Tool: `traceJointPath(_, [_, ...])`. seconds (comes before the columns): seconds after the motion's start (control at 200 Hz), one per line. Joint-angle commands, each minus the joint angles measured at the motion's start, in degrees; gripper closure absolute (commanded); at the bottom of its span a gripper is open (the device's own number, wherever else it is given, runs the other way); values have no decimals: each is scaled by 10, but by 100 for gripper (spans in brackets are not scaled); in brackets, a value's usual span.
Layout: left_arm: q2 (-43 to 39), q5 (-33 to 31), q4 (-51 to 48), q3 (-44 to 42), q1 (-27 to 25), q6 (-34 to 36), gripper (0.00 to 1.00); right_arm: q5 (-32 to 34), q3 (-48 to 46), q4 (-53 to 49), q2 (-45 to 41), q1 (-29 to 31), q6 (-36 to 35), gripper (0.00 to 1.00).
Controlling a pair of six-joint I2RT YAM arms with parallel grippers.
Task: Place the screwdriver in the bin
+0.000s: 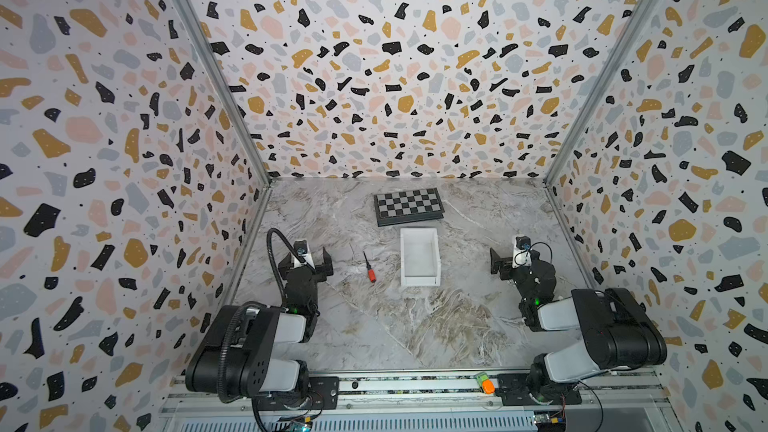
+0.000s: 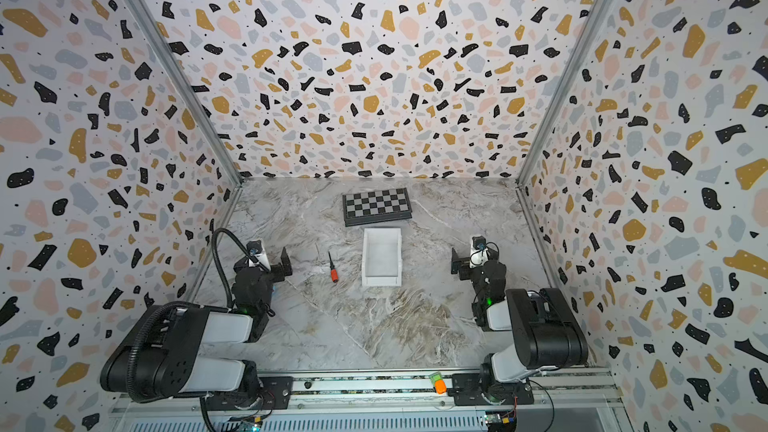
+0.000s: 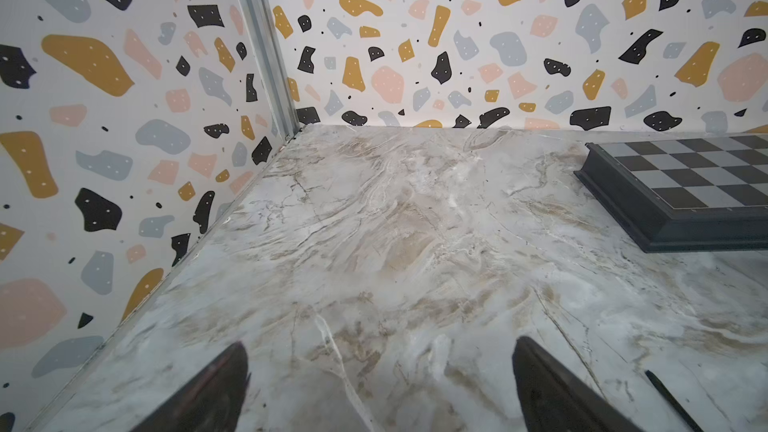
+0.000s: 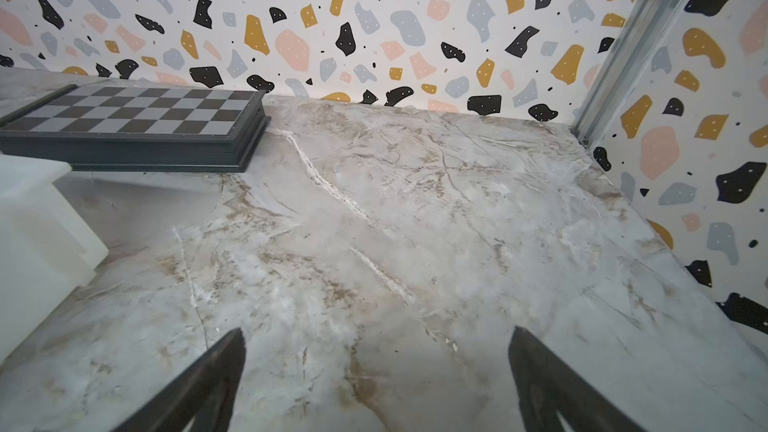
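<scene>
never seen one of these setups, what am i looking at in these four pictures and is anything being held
This is a two-armed robot on a marble-look table inside patterned walls. Two pictures look down from above, side by side, almost the same. The other two come from a camera on each wrist, looking out past the dark fingertips.

In both top views the left gripper and right gripper sit with jaws apart, holding nothing.

On the table lie a small screwdriver with a red-orange handle, a white open bin beside it with nothing visible inside, and a checkered board farther back. An orange-and-green block sits on the front rail. The screwdriver is not yet in the bin.
</scene>
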Motion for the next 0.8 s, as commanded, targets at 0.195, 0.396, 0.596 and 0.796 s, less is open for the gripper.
traceJointPath(0.195, [-5,3,27,8,2,0,0,-4,11,10,-7,0,-3,1])
traceJointPath(0.396, [-5,-11,25,10,2,-5,0,-4,11,10,-7,0,-4,1])
traceJointPath(0.596, [-4,-12,23,11,2,-5,0,-4,11,10,-7,0,-3,1])
traceJointPath(0.796, [-6,-12,23,10,2,-6,0,-4,11,10,-7,0,-3,1])
